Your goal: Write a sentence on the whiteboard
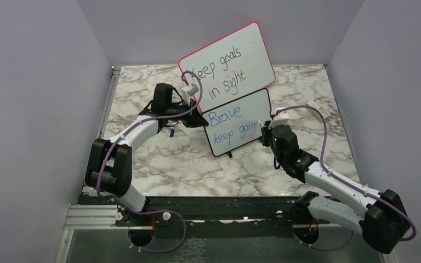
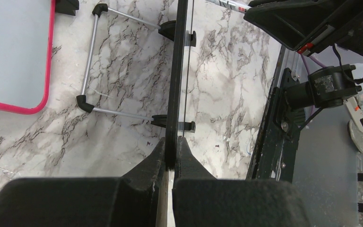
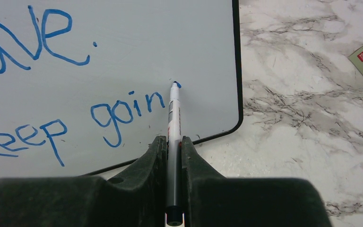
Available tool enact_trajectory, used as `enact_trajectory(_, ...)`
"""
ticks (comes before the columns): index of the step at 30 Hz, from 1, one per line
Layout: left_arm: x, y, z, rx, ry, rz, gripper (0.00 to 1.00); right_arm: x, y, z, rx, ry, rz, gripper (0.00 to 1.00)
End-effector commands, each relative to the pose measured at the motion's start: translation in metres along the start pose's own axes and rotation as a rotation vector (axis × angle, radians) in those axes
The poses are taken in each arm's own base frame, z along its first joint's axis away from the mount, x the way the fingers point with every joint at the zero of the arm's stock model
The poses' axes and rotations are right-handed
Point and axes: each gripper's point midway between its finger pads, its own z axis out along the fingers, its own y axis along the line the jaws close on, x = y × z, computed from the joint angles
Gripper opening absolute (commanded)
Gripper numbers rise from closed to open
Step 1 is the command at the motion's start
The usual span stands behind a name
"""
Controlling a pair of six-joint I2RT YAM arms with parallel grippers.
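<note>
Shows a marble table [image 1: 164,159] from above, walled in pale grey. Near the middle, upright on little black feet: the whiteboard [image 1: 238,123], thin black frame, rounded corners. Stands just in front of, and lower than, a larger pink-framed board [image 1: 227,68] with "Keep goals in sight." in black handwriting.

Across the whiteboard in blue marker: the sentence [image 3: 75,94], reading "Brave." on the upper line and "keep goin" on the lower.

At the whiteboard's left edge: the left gripper [image 2: 171,144], fingers pressed together on the black frame, the board seen edge-on from that wrist. Behind the board in the same view: a bent wire stand [image 2: 92,61] with black corner pieces, lying on the marble.

At the whiteboard's right side: the right gripper [image 3: 172,142], clamped on a white marker [image 3: 174,109]. Points the marker forward, blue tip against the white surface just right of the final "n" and slightly above it.

Beside the left arm, on the table: a small blue piece [image 1: 171,131], too small to identify.
</note>
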Motion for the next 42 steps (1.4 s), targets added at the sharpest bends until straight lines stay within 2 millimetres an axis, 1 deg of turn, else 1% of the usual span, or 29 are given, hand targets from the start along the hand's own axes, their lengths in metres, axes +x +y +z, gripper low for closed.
enact_trajectory(1,0.014,0.008,0.003,-0.037,0.045,-0.012,0.0,-0.022,0.009,-0.001,-0.048,-0.066,0.032,0.0)
enact_trajectory(11,0.013,0.008,0.002,-0.039,0.044,-0.01,0.0,-0.012,0.012,-0.003,-0.069,-0.029,0.034,0.01)
enact_trajectory(18,0.013,0.008,0.002,-0.042,0.043,-0.01,0.0,0.002,0.013,-0.005,-0.08,0.022,0.032,0.01)
enact_trajectory(29,0.014,0.008,0.002,-0.044,0.044,-0.01,0.0,0.017,0.002,-0.007,-0.023,0.062,0.027,0.0)
enact_trajectory(36,0.013,0.009,0.002,-0.045,0.044,-0.008,0.0,0.013,-0.008,-0.005,0.028,0.04,0.021,0.01)
enact_trajectory(42,0.014,0.009,0.002,-0.047,0.046,-0.009,0.0,0.008,-0.008,-0.002,0.034,0.022,0.021,0.01)
